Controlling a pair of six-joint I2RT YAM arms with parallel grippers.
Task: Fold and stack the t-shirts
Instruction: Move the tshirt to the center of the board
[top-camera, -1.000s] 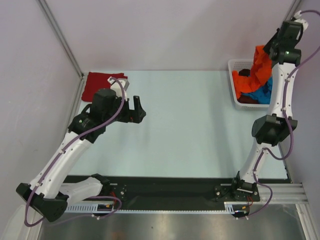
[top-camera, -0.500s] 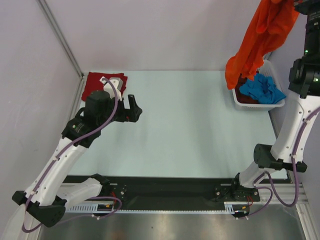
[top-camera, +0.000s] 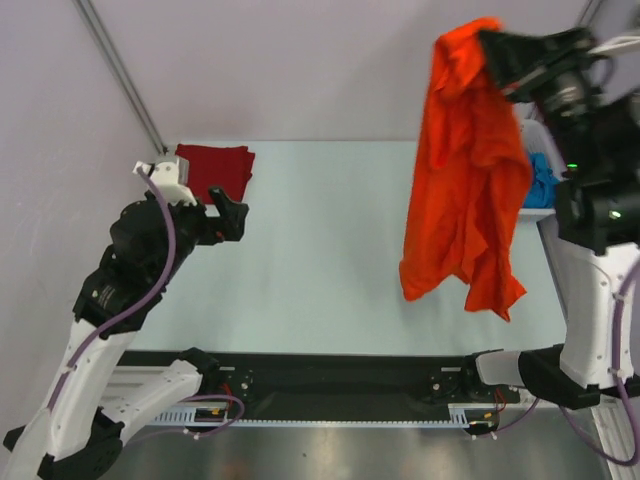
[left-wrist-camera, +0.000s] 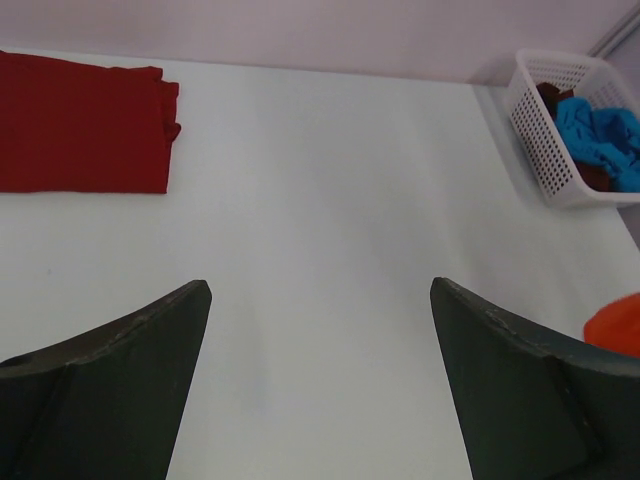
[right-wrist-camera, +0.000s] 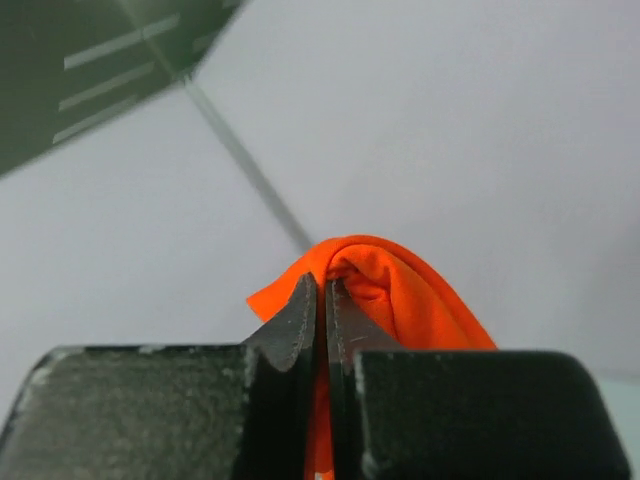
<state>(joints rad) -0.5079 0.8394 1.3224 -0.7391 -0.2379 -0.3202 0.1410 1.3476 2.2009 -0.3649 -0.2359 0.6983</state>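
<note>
My right tool (right-wrist-camera: 322, 290), clamped on the orange t-shirt (top-camera: 465, 190), dangles it at upper right, my left tool (left-wrist-camera: 320, 286) gapes empty, and with one dark red t-shirt (top-camera: 215, 165) folded upper left and the blue t-shirt (left-wrist-camera: 600, 135) in the basket (left-wrist-camera: 540, 150), I judge most folding remains.

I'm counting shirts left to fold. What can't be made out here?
- Left wrist view: frame edge cuts the basket; dark cloth under the blue t-shirt unidentifiable.
- Top view: hanging orange t-shirt hides most of the basket.
- Right wrist view: which shirt part the right gripper pinches.
</note>
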